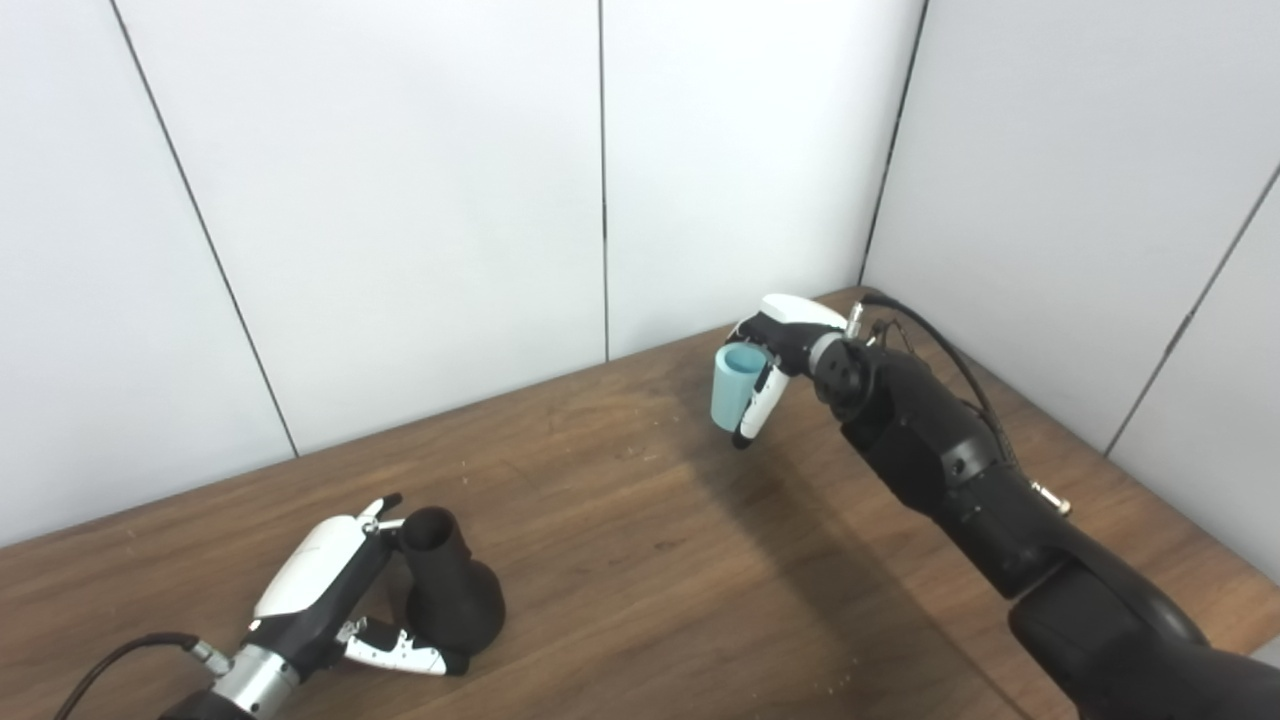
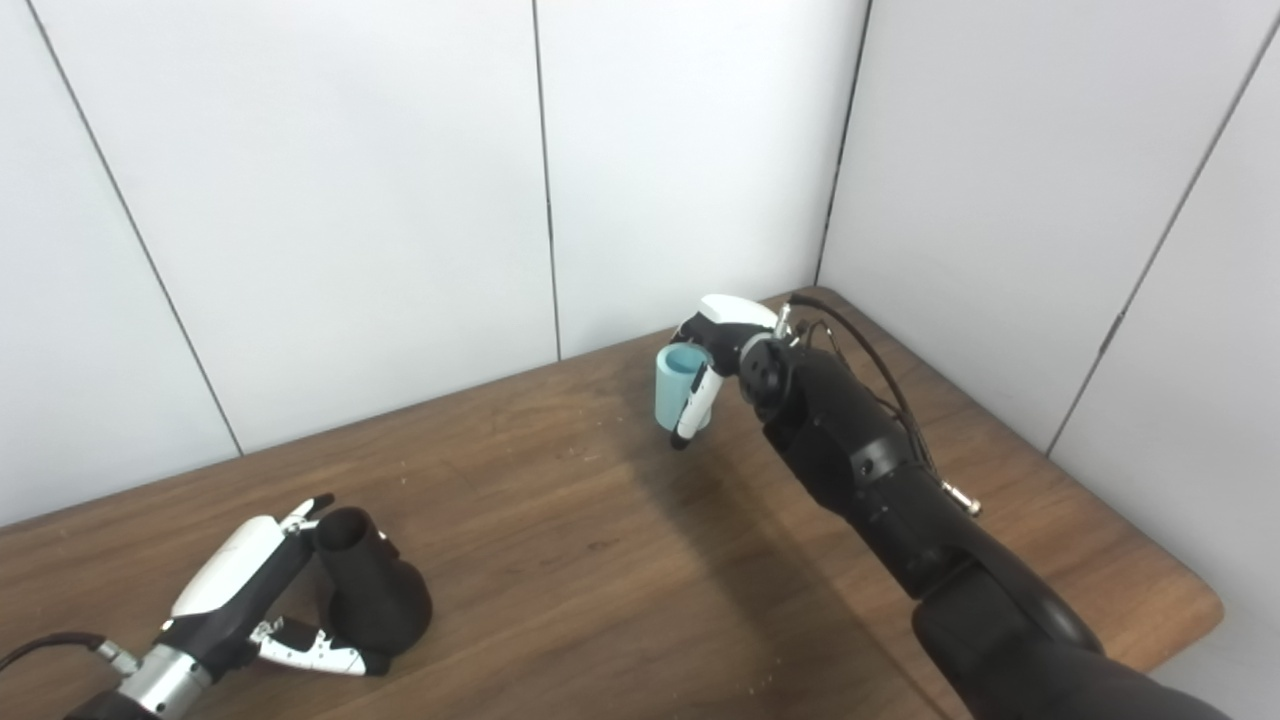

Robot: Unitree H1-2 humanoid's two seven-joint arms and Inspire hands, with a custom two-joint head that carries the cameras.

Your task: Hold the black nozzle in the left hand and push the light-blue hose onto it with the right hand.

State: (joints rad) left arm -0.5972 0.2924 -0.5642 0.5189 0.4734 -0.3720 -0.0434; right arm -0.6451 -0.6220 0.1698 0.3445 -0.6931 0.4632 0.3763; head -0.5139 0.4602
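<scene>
The black nozzle [image 1: 450,595] stands upright on the wooden table [image 1: 640,560], wide base down and open neck up, at about 8 o'clock in the scene. It is flanked by the left hand [image 1: 335,590]: fingers lie against its neck on one side and the thumb [image 1: 400,652] reaches round its base, but whether the grasp is firmly closed cannot be told. The nozzle is judged to be not yet lifted.

The light-blue hose [image 1: 735,385] is held in the closed right hand [image 1: 775,365] at about 1 o'clock, its open end turned upward and toward the cameras, well apart from the nozzle. It appears to be carried clear of the table, though this cannot be confirmed.

The step in hand is judged to be the securing of both parts before mating. Next, the hose must be brought toward 8 o'clock, and its bore lined up with the nozzle's neck.

In the right eye view the table's rounded corner at 4 o'clock is shown; in the left eye view it is cut off.
</scene>
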